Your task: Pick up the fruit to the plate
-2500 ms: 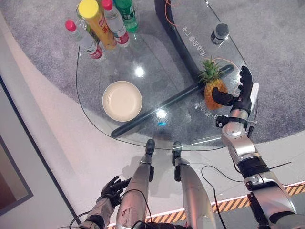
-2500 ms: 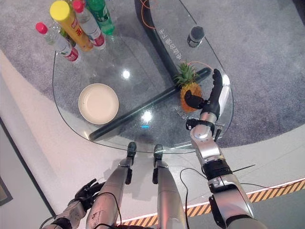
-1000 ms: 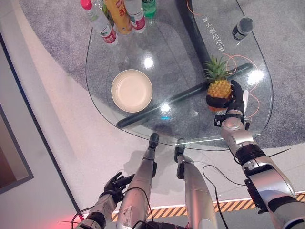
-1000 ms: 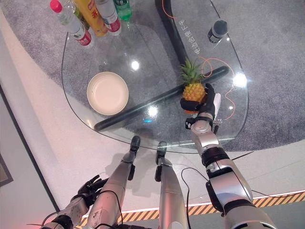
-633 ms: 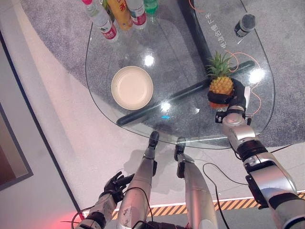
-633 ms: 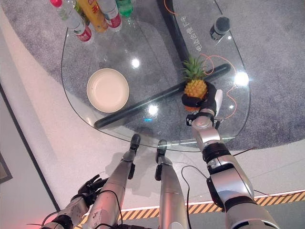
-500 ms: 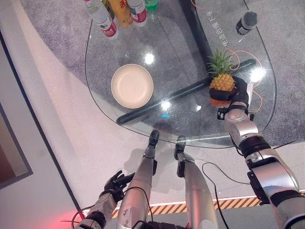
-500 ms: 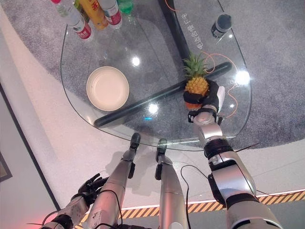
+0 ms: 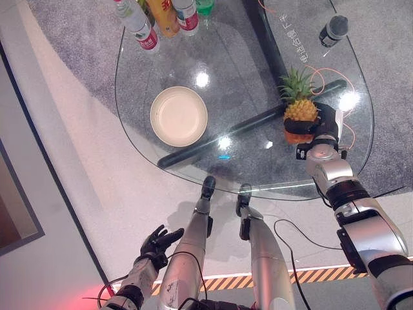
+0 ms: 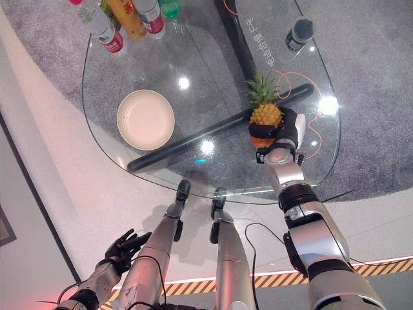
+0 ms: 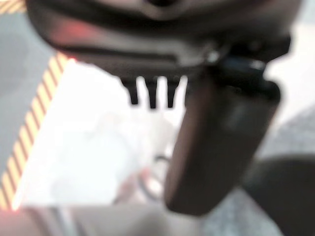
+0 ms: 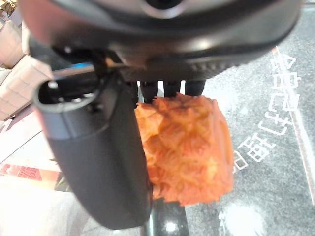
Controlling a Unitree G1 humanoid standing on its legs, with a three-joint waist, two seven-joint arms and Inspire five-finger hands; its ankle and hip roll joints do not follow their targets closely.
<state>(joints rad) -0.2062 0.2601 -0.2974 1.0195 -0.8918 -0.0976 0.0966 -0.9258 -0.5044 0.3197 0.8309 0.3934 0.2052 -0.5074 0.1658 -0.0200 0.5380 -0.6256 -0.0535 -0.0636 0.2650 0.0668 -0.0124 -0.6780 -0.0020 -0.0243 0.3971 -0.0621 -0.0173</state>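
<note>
Glass table (image 9: pixel 161 58) fills the frame's upper half, grey carpet under it. We've got the right hand (image 9: pixel 321 126) wrapped round the pineapple (image 9: pixel 298 110) at centre-right, thumb & fingers curled on its orange body. Plate (image 9: pixel 179 116) sits left of centre, well apart from the fruit. Bottles (image 9: pixel 158 19) at top edge. Left hand (image 9: pixel 155 242) lower left, fingers spread, holding nothing.

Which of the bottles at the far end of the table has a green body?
The green bottle, farthest to the right in the cluster. Beside it stand clear bottles with red labels and a yellow one.
</note>
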